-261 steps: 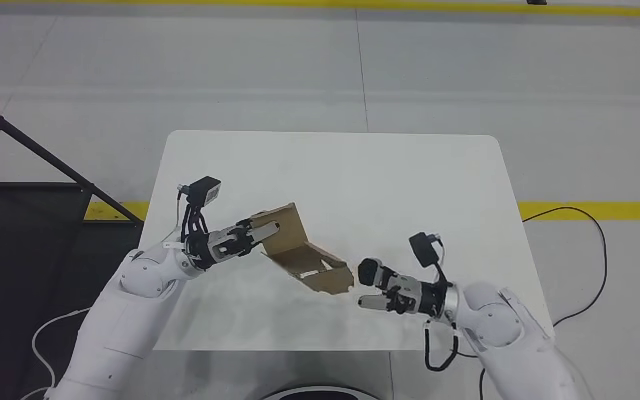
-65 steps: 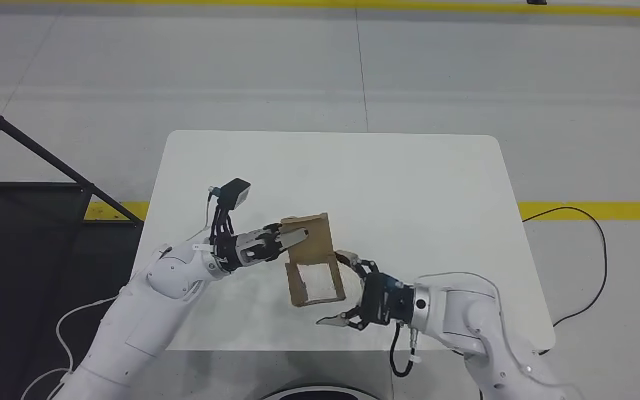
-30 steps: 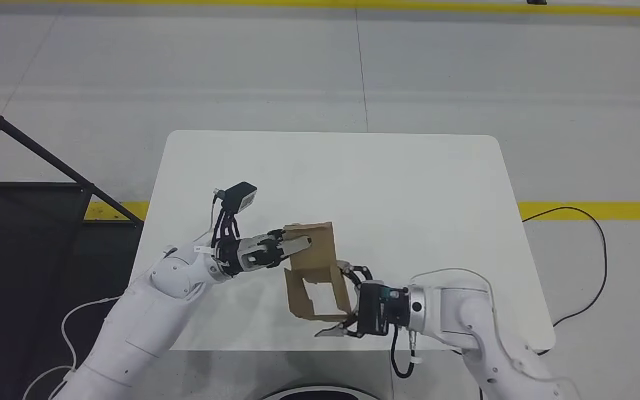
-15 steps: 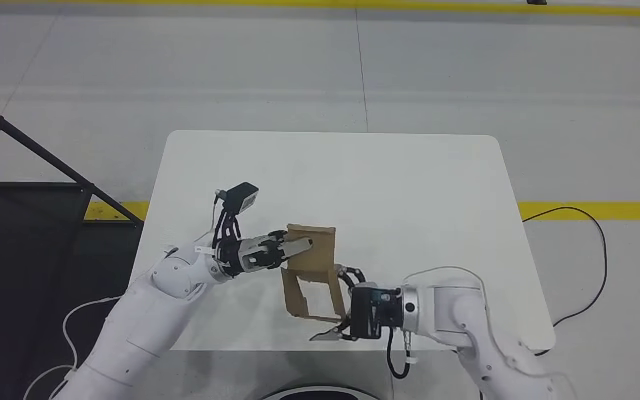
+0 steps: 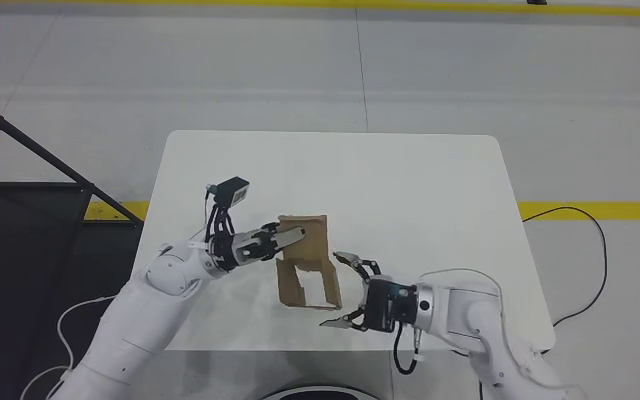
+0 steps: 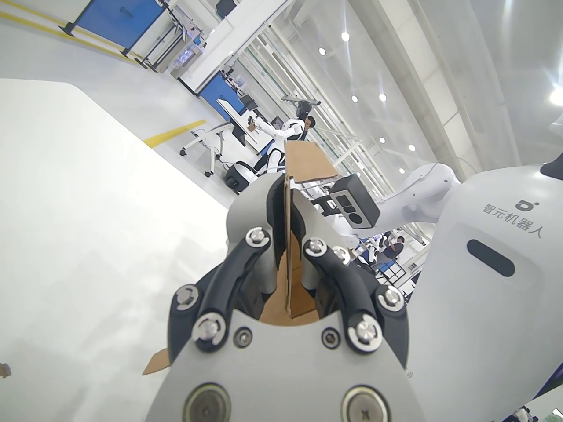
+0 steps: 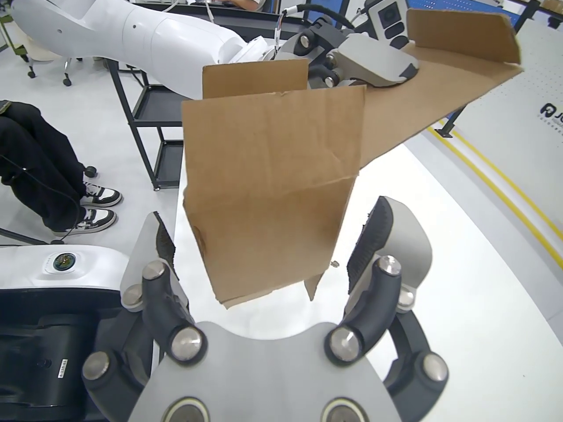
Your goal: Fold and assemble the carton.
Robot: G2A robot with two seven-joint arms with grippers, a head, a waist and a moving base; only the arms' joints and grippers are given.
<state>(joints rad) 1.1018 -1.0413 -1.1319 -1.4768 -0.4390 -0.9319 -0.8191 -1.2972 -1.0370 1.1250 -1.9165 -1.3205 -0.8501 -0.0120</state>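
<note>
A brown, partly folded carton (image 5: 308,248) is held above the white table (image 5: 420,180). My left gripper (image 5: 290,240) is shut on the carton's upper panel; in the left wrist view the fingers (image 6: 264,217) pinch a thin cardboard edge (image 6: 288,221). My right gripper (image 5: 332,290) is open at the carton's near right end. In the right wrist view the carton's lower corner (image 7: 272,177) hangs between the spread pads (image 7: 377,230), which stand apart from it. The left gripper (image 7: 374,61) grips the far flap.
The table's far half and right side (image 5: 450,230) are bare. Its near edge (image 5: 260,348) runs just below the right gripper. A dark frame and mat (image 5: 40,220) stand off the table's left side.
The left arm has drawn the carton slightly left and turned it more upright. The right gripper has backed a little to the right, still open.
</note>
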